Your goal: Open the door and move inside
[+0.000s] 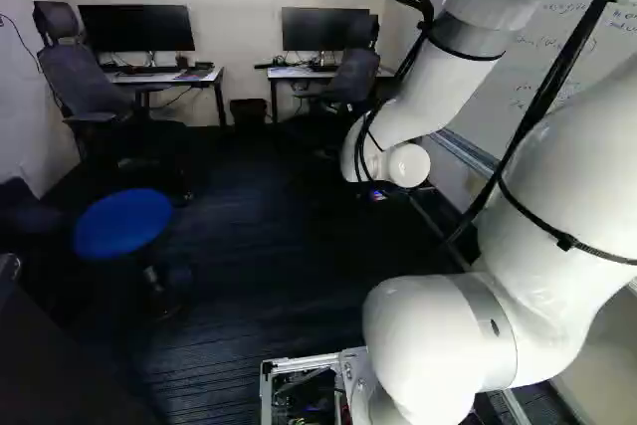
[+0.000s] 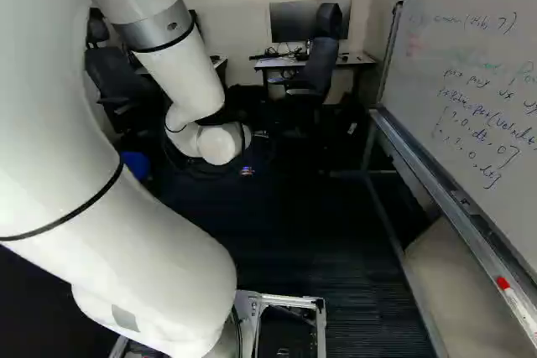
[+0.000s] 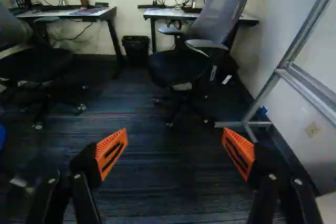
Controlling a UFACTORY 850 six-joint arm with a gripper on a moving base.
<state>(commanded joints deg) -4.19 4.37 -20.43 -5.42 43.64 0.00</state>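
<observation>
No door shows in any of the three views. In the wrist view my gripper [image 3: 174, 136] stands open, its two orange pads [image 3: 111, 153] wide apart with nothing between them. Dark carpet [image 3: 163, 177] lies beyond and under the fingers. Both base views show the white arm [image 1: 403, 97] reaching ahead, its wrist [image 2: 220, 143] above the floor. The wrist hides the fingers from behind.
Two desks [image 3: 73, 12] [image 3: 168, 13] with monitors line the far wall. Office chairs [image 1: 88, 87] [image 3: 184, 59] stand before them, a dark bin [image 3: 136, 50] between. A blue round seat [image 1: 122, 223] is at left; a framed whiteboard [image 2: 482, 94] stands along the right.
</observation>
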